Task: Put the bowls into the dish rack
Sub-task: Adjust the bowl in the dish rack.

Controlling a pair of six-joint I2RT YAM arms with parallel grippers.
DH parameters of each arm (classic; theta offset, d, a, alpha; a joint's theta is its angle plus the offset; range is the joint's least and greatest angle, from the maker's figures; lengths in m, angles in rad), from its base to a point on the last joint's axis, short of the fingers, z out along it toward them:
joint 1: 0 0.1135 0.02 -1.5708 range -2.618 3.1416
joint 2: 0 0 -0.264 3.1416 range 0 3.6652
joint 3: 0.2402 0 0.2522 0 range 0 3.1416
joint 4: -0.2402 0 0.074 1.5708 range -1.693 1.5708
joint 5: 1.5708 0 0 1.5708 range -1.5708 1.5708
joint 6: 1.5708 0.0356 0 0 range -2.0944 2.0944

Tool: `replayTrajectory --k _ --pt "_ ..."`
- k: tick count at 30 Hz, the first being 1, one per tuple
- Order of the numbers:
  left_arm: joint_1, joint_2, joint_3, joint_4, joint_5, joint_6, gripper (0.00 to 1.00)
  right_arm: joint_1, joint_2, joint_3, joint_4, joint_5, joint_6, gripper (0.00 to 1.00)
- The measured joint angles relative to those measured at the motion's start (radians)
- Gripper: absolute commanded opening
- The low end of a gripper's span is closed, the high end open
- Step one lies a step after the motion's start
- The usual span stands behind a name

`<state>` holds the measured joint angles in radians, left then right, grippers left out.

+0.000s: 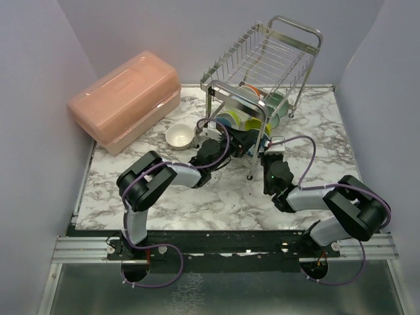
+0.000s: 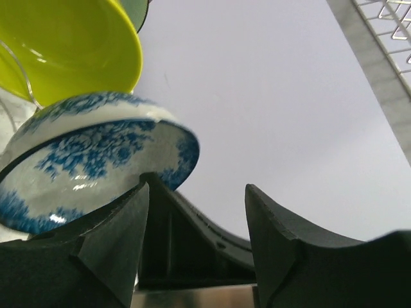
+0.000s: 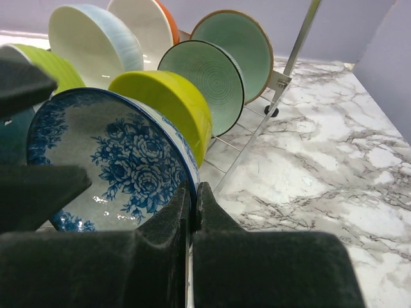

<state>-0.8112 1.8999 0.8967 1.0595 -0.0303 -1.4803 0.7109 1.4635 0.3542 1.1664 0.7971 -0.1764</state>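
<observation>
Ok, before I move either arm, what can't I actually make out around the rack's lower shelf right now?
- Top external: the upper shelf of the dish rack and the left arm cover most of the bowls below; no count possible.
- Left wrist: fingers of the left gripper cut off the underside of the blue-and-white bowl; the space under it is unseen.
- Right wrist: the shut right gripper hides that bowl's lower rim and what is below it.

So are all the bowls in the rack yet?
Nearly. Done: several bowls stand on the lower shelf of the dish rack, the lime bowl among them. In hand: the blue-and-white bowl, its rim in the right gripper, not yet placed; the left gripper is open beside it. Left: one white bowl on the table.
</observation>
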Motion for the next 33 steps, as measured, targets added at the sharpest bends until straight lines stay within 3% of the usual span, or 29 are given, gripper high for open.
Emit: replayTrajectory --k 7,17,22,26,32,33 --pt "-0.001 0.054 0.076 0.019 -0.014 -0.048 0.49 0.016 -0.022 -0.014 0.001 0.007 -0.003 0.00" --pt "-0.002 0.130 0.144 0.006 -0.028 -0.089 0.53 0.035 -0.027 -0.019 0.023 0.013 -0.038 0.01" --pt "-0.001 0.142 0.174 -0.003 -0.039 -0.115 0.44 0.039 -0.027 -0.022 0.029 0.014 -0.058 0.00" --pt "0.000 0.158 0.193 -0.008 -0.039 -0.126 0.32 0.043 -0.027 -0.023 0.044 0.014 -0.078 0.01" --pt "-0.001 0.163 0.203 -0.031 -0.034 -0.142 0.01 0.043 -0.027 -0.035 0.049 0.020 -0.117 0.01" --pt "-0.001 0.163 0.203 -0.032 -0.031 -0.145 0.00 0.042 -0.027 -0.038 0.048 0.022 -0.127 0.01"
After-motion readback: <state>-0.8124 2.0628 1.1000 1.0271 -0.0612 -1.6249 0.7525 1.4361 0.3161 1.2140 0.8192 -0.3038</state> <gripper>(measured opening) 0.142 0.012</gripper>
